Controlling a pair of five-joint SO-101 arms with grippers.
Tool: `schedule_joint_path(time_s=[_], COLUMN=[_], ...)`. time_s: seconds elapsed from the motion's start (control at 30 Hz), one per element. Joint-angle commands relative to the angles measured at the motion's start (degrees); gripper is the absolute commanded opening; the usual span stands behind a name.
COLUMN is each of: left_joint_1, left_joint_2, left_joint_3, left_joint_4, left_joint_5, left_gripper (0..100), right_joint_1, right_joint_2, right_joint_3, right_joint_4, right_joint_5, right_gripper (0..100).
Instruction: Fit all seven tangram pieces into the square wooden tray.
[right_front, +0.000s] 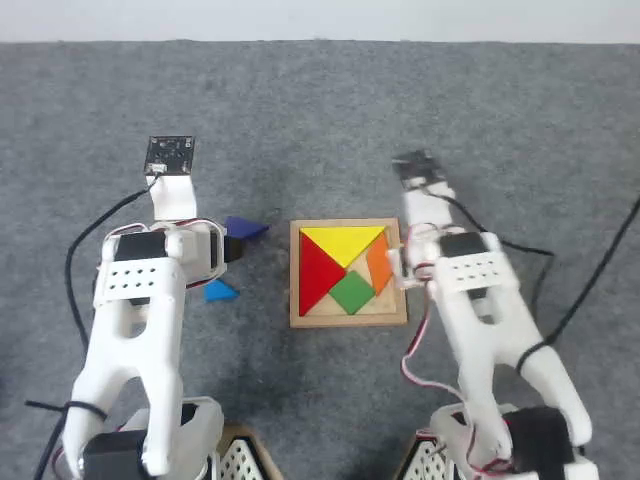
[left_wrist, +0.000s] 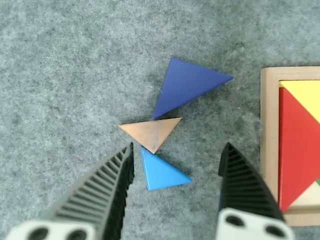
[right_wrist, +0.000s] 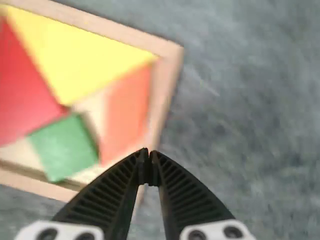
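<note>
The tray (right_front: 347, 320) sits on the counter (right_front: 320, 100) with four pieces (right_front: 345, 245) lying in it. To its left, three triangles lie in a row, touching at their corners: far triangle (left_wrist: 187, 90), middle triangle (left_wrist: 150, 132), near triangle (left_wrist: 160, 172).

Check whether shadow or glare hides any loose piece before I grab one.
Left wrist view: even light, no glare; the light blue triangle, tan triangle and dark blue triangle cast only thin edge shadows. High view: no glare on the tray.
</note>
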Motion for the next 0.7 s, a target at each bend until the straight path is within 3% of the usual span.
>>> schedule_joint_path(time_s=[0.0,0.37,0.67], left_joint_1=[-0.26,-0.35,-0.44], left_joint_2=[-2.46,-2.81,-2.9], left_joint_3=[-0.22,2.33,2.24], left_joint_4=[-1.41,-3.78,-3.6], left_joint_5=[-0.26,-0.7,-0.7], left_gripper=[26,26,26], right_joint_1=[-6.73,-8.31,-4.79], right_joint_2=[-1.19,17.54,21.58], right_joint_3=[-5.27,-17.93,-18.29], right_joint_4=[0.75,0.66,0.48], right_joint_5=[-1.05,-3.16,-1.32], right_gripper=[0.9,0.9,0.9])
